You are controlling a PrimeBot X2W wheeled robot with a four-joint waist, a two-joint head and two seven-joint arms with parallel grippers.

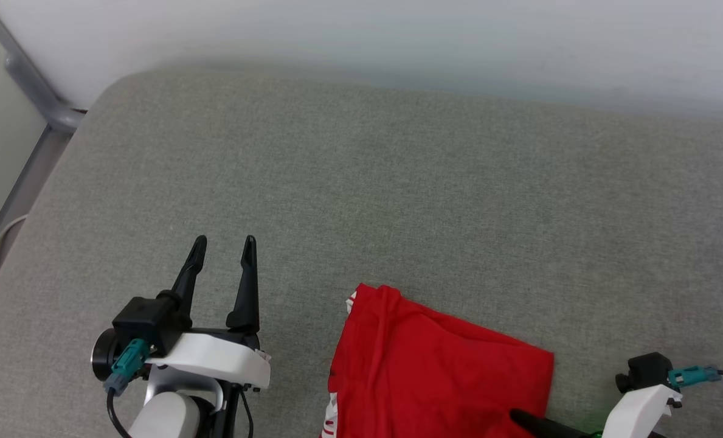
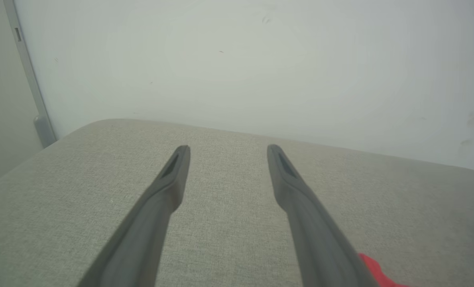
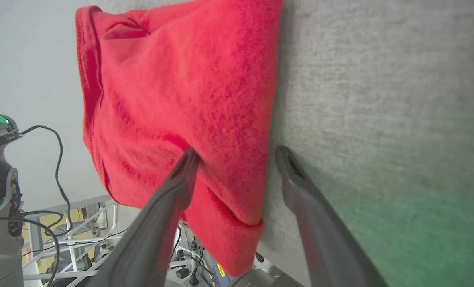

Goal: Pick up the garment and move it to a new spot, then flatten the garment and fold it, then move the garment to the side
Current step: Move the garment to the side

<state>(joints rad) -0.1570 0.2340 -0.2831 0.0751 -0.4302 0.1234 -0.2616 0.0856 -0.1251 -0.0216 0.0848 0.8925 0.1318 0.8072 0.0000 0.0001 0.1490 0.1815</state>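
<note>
The garment, folded into a red block with a little white striped trim at its left edge, lies on the grey cushion near the front, right of centre. My left gripper stands open to its left over bare cushion, fingers pointing at the wall. From the left wrist my left gripper holds nothing, and a corner of the garment shows at the lower right. My right gripper reaches in from the lower right. The right gripper is open astride the edge of the garment, one finger on cloth, one on cushion.
A pale wall runs behind the cushion. A grey metal rail slants down the far left beside the cushion's rounded corner. Beyond the front edge, the right wrist view shows cables and metal frames.
</note>
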